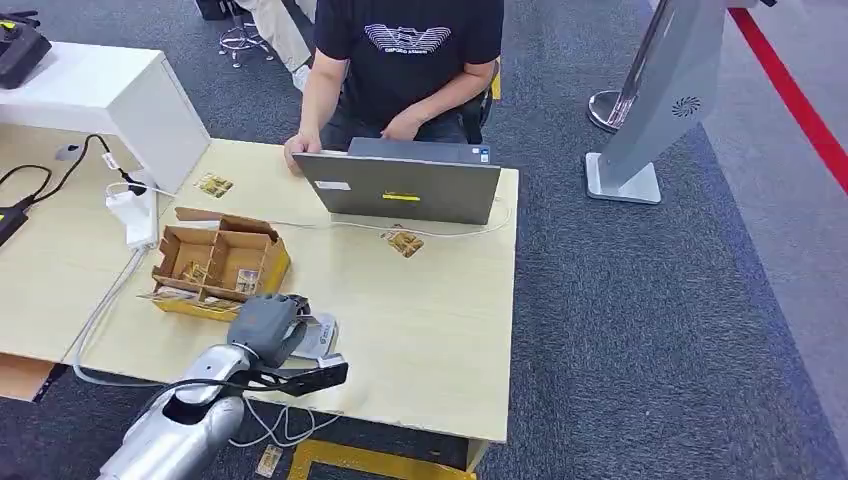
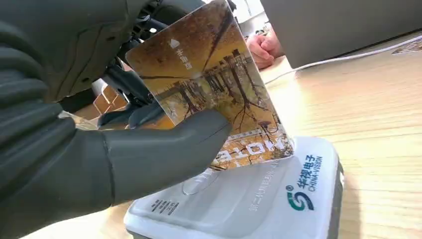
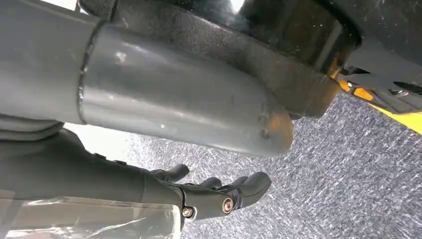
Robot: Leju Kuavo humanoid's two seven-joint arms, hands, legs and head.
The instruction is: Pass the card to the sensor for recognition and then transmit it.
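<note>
One card (image 2: 214, 84) sits pinched in our left hand (image 1: 265, 325), its printed face of bare trees turned toward the wrist camera and its long axis tilted steeply, one short edge raised and the other short edge low, touching or just above the white sensor (image 2: 259, 199). Our thumb (image 2: 164, 154) presses across the card's printed face while the darker fingers (image 2: 124, 84) back it from behind. From the head view, the left arm reaches in from below with the wrist bent over the sensor, which lies near the front edge of the wooden table (image 1: 440, 330), just beside the cardboard box (image 1: 218, 262) of further cards. Across the table a person (image 1: 405, 60) sits behind a grey laptop (image 1: 400, 185), and two loose cards (image 1: 403, 241) lie on the tabletop. Our right hand (image 3: 219, 194) hangs over grey carpet (image 3: 348, 174), fingers loosely apart and grasping nothing.
</note>
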